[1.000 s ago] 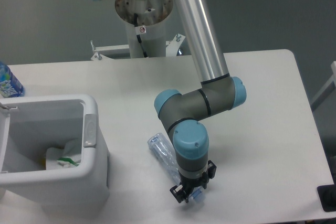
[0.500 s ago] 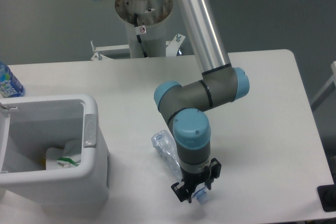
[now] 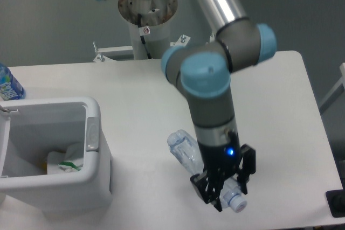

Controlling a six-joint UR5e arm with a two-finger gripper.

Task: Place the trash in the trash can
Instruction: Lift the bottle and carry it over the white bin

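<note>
My gripper (image 3: 229,196) is shut on the clear crinkled plastic bottle (image 3: 186,150) near its capped end and holds it lifted above the table's front edge. The bottle slants from upper left to lower right, its cap showing just below my fingers. The white trash can (image 3: 96,165) stands at the front left, well to the left of my gripper. The crumpled white wrapper with a green edge (image 3: 63,164) lies inside the can on its bottom.
A blue-labelled bottle (image 3: 8,85) stands at the far left edge behind the can. The robot's white base column (image 3: 146,25) rises at the back of the white table (image 3: 269,106). A dark object (image 3: 337,204) sits on the table's right front corner.
My gripper has risen with the bottle in its grip and shifted to the right, toward the camera. The bottle has come up off the table.
</note>
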